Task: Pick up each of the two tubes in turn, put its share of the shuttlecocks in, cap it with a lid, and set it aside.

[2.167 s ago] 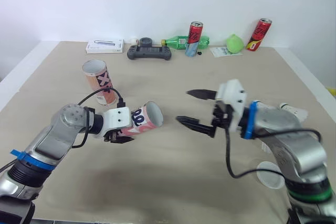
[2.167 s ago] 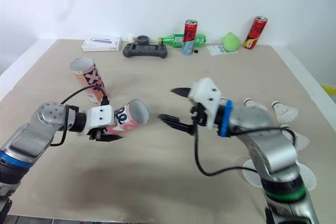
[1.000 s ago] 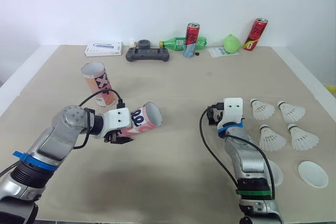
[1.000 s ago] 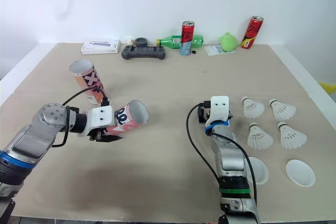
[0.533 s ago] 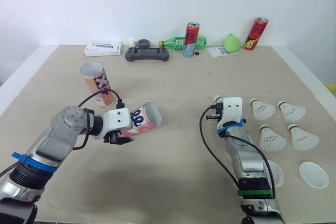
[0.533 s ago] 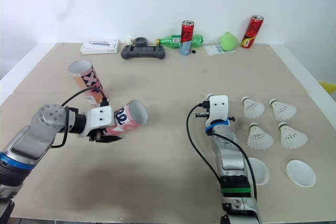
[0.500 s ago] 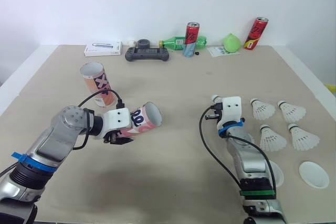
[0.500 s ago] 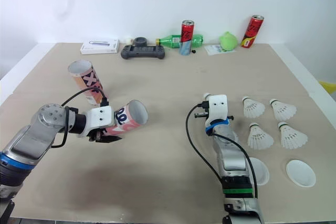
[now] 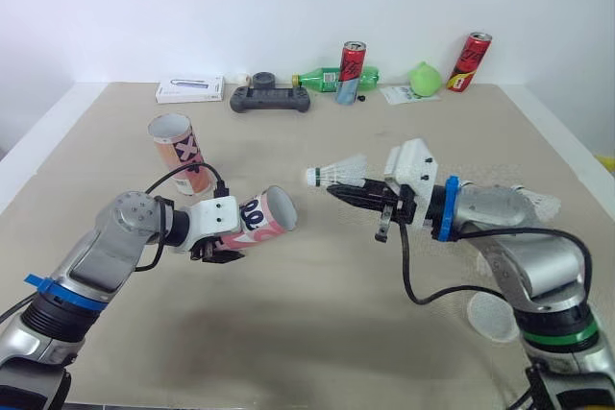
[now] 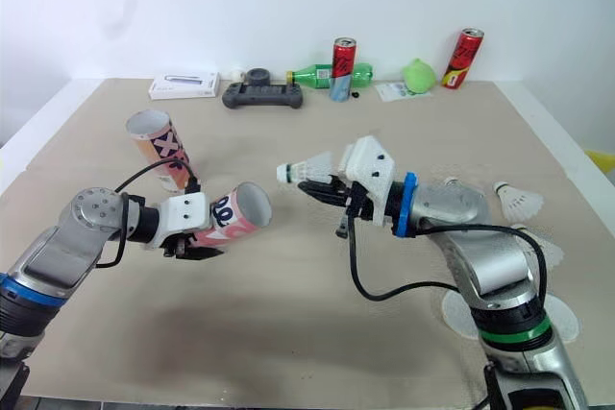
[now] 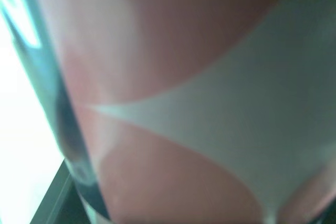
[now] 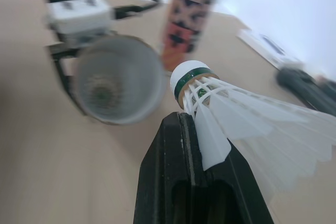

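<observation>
– Fingers, right arm: pressing together on the feather skirt of one shuttlecock, cork leading. Right gripper is hovering above the table, near the tube mouth but apart from it.

– And the left entry?

– Left gripper is clamping the held tube near its base and tilting it so the open mouth is facing the cork, probably so the shuttlecock can go in nose first. Second tube is standing upright behind, untouched. Spare shuttlecock and lid are lying on the table by the right arm, within reach.

– Are the views differing?

– Right wrist view is looking straight down the bore, showing something brownish deep inside, too blurred to name. Eye views are giving the gap side-on. Left wrist view is showing the tube's pink-and-white wall close up.
</observation>
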Controlling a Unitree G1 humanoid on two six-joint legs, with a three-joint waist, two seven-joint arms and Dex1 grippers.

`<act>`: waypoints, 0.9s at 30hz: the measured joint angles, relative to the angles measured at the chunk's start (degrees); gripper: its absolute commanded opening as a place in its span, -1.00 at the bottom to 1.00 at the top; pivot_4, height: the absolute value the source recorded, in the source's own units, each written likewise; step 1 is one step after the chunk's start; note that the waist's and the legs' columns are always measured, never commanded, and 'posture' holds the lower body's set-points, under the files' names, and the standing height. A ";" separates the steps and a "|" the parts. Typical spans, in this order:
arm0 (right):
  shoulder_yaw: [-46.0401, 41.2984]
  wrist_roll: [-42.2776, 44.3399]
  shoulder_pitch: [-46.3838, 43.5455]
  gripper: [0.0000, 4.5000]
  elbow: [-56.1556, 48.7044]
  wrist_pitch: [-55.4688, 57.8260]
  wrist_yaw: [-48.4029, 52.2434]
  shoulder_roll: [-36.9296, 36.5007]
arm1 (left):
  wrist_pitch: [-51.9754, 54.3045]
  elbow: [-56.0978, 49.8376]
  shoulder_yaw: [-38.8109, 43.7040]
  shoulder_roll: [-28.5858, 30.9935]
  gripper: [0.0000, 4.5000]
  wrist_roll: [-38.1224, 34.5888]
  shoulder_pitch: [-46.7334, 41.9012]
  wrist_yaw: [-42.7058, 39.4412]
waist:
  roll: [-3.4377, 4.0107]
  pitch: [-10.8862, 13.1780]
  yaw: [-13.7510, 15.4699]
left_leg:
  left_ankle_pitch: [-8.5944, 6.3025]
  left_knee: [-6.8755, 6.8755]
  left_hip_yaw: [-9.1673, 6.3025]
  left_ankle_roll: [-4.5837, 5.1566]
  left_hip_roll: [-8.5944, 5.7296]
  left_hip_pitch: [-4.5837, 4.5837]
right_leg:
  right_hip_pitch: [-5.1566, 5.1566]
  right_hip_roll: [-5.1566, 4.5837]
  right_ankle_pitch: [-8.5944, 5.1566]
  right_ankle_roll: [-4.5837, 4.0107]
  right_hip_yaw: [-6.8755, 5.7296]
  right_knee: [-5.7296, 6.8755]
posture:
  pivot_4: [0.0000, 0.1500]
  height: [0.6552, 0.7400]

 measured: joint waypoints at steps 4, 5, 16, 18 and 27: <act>5.95 -1.93 -1.94 -0.98 0.12 0.22 1.15 2.07 | 0.37 -0.44 0.01 -0.42 0.26 -0.07 0.08 0.40 | 0.00 0.00 0.42 | 0.00 0.00 -0.05 0.00 -0.02 -0.07 | -0.03 -0.02 0.00 0.00 -0.05 -0.01 | 1.00 0.99; 6.21 -2.00 -2.02 -0.98 0.12 0.22 1.24 2.26 | 0.38 -0.49 0.00 -0.46 0.26 -0.07 0.09 0.41 | 0.00 0.00 0.51 | 0.00 0.00 -0.07 0.00 -0.03 -0.10 | -0.03 -0.03 0.00 0.00 -0.08 -0.03 | 1.00 0.99; 8.46 -4.72 -4.75 0.00 1.45 1.23 3.55 2.58 | 0.36 -1.01 -0.10 -0.69 0.26 0.05 0.25 0.48 | -0.01 0.00 0.55 | 0.00 -0.01 -0.15 0.00 -0.10 -0.14 | -0.01 -0.20 -0.02 0.02 -0.28 -0.06 | 1.00 0.99; 6.97 -2.52 -4.94 0.49 1.26 3.11 4.81 1.92 | 0.86 -0.89 -0.09 -1.05 0.26 0.03 0.26 0.49 | -0.01 0.01 0.57 | 0.00 -0.02 -0.19 0.00 -0.14 -0.15 | 0.01 -0.28 -0.05 0.02 -0.36 -0.06 | 1.00 0.99; -10.69 8.21 -1.18 0.98 -1.66 12.69 2.65 -3.57 | 1.04 -0.97 -0.02 -1.86 0.26 -0.05 0.36 0.75 | -0.01 0.01 0.86 | 0.00 -0.10 -0.51 0.01 -0.25 -0.22 | 0.22 -0.79 -0.08 0.05 -0.97 -0.40 | 1.00 0.99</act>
